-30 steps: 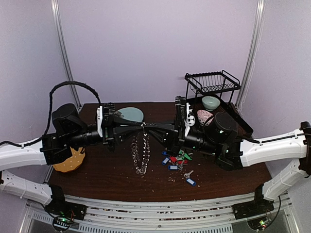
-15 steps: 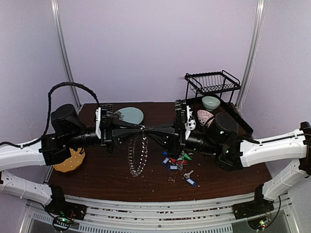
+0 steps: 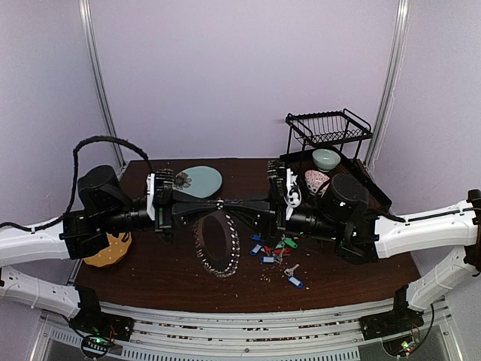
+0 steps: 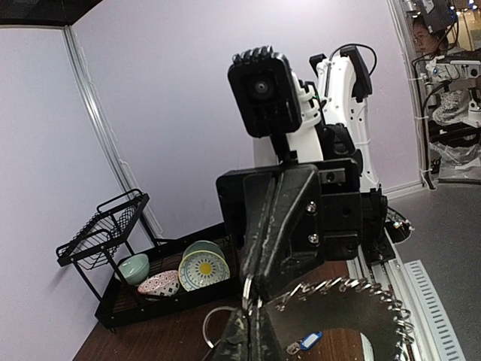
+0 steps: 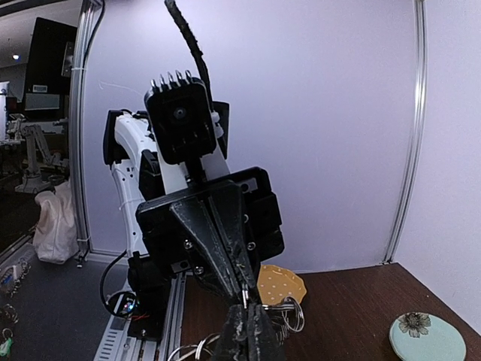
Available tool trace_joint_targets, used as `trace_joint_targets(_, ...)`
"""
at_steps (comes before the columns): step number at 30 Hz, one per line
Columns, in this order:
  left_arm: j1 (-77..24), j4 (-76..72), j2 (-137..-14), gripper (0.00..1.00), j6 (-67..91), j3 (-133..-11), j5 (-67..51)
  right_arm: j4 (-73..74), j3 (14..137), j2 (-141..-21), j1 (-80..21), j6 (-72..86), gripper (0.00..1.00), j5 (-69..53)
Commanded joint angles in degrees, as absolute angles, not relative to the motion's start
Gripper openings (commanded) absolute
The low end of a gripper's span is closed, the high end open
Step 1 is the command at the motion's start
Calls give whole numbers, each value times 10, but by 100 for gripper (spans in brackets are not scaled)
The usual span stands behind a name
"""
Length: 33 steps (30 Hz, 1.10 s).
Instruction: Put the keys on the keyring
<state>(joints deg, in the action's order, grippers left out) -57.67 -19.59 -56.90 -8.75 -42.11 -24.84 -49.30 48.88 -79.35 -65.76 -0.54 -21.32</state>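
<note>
Where the two arms meet above the middle of the table [image 3: 165, 274], the left gripper [image 3: 216, 201] and the right gripper [image 3: 234, 202] both have their jaws closed on the top of the keyring [image 3: 219, 246], pinching its thin wire from opposite sides. The ring hangs below them as a tilted oval fringed with small silvery wire loops. Its lower edge is low over the dark wood or touching it; I cannot tell which. Just right of it the loose keys [image 3: 272, 247] lie in a small heap on the table, their tags blue, red and green. One blue-tagged key [image 3: 294, 280] lies apart, nearer the front edge. Behind the right arm a black wire rack [image 3: 328, 128] holds bowls [image 3: 326, 159] on its tray. A pale teal plate [image 3: 203, 178] sits at the back, and a yellow dotted dish [image 3: 105, 254] lies beside the left arm.
</note>
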Motion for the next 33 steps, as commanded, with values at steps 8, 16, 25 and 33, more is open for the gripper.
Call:
trace_joint_targets(8, -583, -226, -538, 0, -198, -390, -195, -373, 532, -789, -660, -125, 4, -192)
trace_joint_targets(16, -583, -220, -535, 0, -210, -389, -193, -324, 550, -795, -660, -177, 8, -180)
trace_joint_targets(25, -583, -212, -541, 0, -208, -391, -210, -300, 559, -791, -660, -203, 0, -179)
trace_joint_targets(33, -583, -150, -566, 15, -177, -418, -175, -310, 548, -769, -659, -237, 0, -196)
